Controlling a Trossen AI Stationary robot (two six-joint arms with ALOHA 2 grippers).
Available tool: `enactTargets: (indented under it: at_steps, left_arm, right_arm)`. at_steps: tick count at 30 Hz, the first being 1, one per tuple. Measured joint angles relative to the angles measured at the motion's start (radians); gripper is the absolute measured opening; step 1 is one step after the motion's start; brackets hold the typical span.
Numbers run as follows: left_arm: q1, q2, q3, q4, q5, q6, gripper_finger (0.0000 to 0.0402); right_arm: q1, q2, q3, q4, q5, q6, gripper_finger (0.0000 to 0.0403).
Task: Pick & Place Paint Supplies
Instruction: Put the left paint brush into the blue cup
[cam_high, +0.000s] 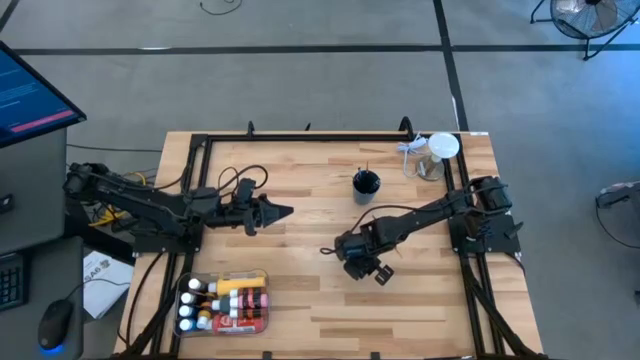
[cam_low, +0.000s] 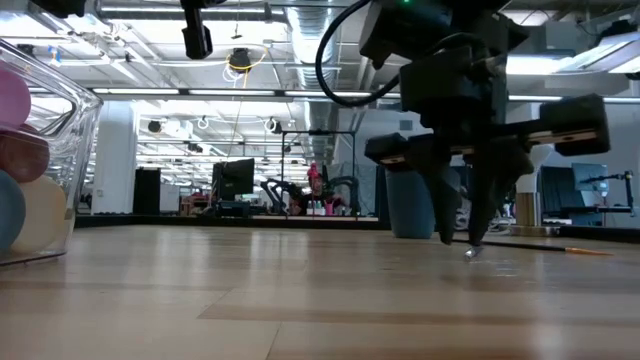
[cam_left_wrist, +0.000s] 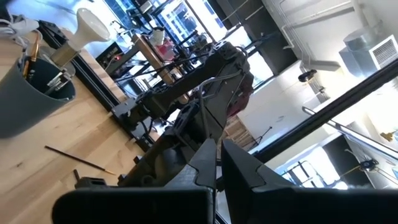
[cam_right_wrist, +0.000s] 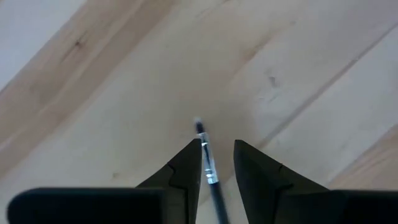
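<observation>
**Right gripper lowered over a brush; left gripper idle**

The right gripper (cam_high: 352, 262) is positioned near the centre of the light wooden bench (cam_high: 300, 310), pointing down at the surface. In the right wrist view, its jaws stand slightly apart, and a thin dark-handled brush with a silver ferrule (cam_right_wrist: 206, 160) lies on the bench in the gap between them. The brush runs close along one finger; contact cannot be confirmed. In the low view, the finger tips (cam_low: 449, 232) reach down almost to the bench, with the brush's metal end (cam_low: 470, 252) just beside them.

The left gripper (cam_high: 283, 212) hangs above the bench at about 9 o'clock from the centre, pointing toward 3 o'clock. Its jaws are nearly together and hold nothing.

Location of the other paint supplies:
- A clear plastic tray (cam_high: 262, 276) sits at about 7 o'clock, near the bench edge. It holds small paint bottles with white caps (cam_high: 188, 305), plus yellow, red and brown ones.
- A dark grey cup (cam_high: 366, 185) stands at about 1 o'clock with brush handles protruding.
- A second thin brush (cam_left_wrist: 78, 159) lies on the bench near the cup, as seen in the left wrist view.

A lamp with a white bulb (cam_high: 440, 152) stands at the 2 o'clock corner
</observation>
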Motion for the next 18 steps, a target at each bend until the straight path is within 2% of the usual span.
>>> enactTargets:
  at_steps: [18]
  left_arm:
    - [0.0,0.0,0.0,0.0,-0.004,0.005,0.0]
  right_arm:
    - [0.0,0.0,-0.016,0.043,0.003,0.006,0.0087]
